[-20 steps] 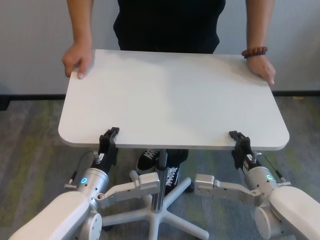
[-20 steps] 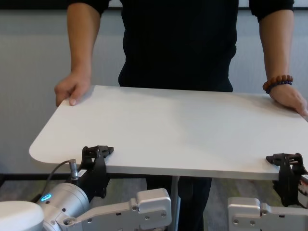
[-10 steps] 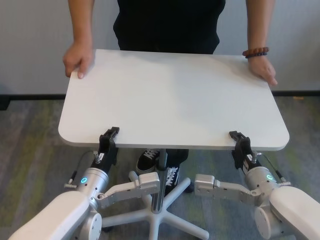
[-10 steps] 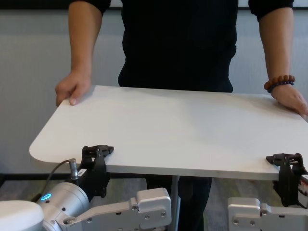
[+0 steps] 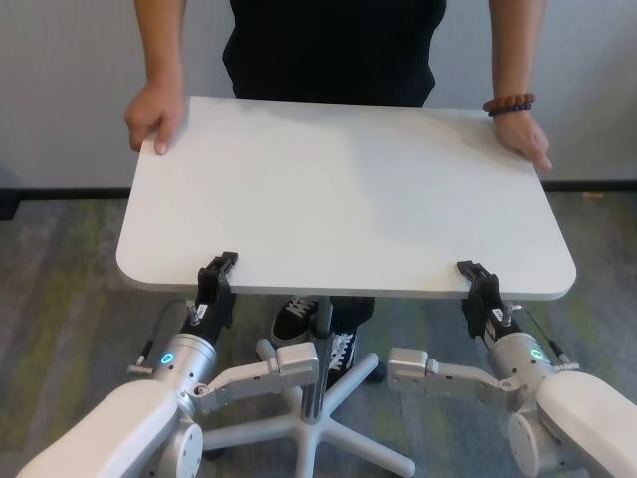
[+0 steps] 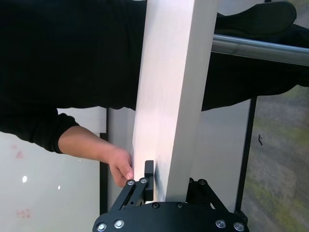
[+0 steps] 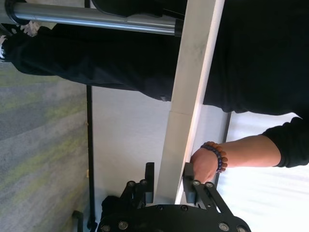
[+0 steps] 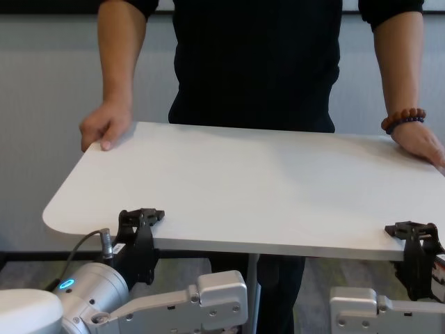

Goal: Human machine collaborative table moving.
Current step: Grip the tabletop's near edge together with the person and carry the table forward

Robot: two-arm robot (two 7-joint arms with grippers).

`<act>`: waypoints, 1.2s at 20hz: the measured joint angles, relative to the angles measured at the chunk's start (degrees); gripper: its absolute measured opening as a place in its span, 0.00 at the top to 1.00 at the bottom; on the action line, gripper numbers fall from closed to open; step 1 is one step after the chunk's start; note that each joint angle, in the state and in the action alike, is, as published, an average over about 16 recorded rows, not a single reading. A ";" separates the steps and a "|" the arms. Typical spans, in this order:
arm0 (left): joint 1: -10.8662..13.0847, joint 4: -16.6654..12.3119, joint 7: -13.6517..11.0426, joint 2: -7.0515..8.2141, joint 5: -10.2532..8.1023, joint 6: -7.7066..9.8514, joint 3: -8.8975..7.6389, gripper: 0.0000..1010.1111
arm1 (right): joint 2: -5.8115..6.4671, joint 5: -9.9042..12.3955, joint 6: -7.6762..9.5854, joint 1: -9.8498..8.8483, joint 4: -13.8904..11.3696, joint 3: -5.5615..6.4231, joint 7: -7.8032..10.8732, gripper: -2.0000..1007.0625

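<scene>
So the table point(image 5: 338, 189) is sitting level in the middle of the shot, between the robot and the person point(image 5: 333, 50). It's up on its centre post point(image 5: 320, 349), and the star base point(image 5: 318, 418) looks to be down on the carpet point(image 5: 60, 259), not lifted.

Robot side: the left gripper point(image 5: 217, 279) is on the near edge toward the left corner, and the right gripper point(image 5: 474, 282) is on the same edge toward the right corner. In both wrist views the jaws straddle the board, one above and one below. They look pinched onto it, though on the right there might be a sliver of slack on one side, hard to call.

Person side: standing at the far edge, one hand point(image 5: 154, 115) curled over the far corner on the robot's left. The other hand point(image 5: 523, 137), the one with the bead bracelet point(image 5: 508, 103), lies flatter on the far corner on the robot's right. Their shoes point(image 5: 294, 319) show under the top, right by the post.

Where it's at, my read: the getting-hold part is done, since all four corners are covered. You can't tell from this whether the table has reached its spot. So what's left is either the actual shift across the carpet, or just letting go if this is the spot. Nothing else is on the top.
</scene>
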 joint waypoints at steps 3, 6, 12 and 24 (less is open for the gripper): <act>0.00 -0.02 0.03 0.00 0.00 -0.01 -0.01 0.64 | 0.01 -0.01 0.02 -0.03 0.01 0.03 0.08 0.59; 0.00 -0.04 0.06 0.01 0.00 -0.01 -0.01 0.57 | 0.02 -0.02 0.03 -0.06 0.02 0.05 0.17 0.51; 0.08 -0.27 0.15 0.05 -0.01 0.00 -0.03 0.37 | 0.05 -0.03 0.05 -0.11 0.00 0.05 0.31 0.30; 2.55 -5.34 -1.10 1.73 -0.47 0.45 -1.04 0.06 | 1.24 -0.38 0.79 -1.91 -3.94 0.05 0.35 0.03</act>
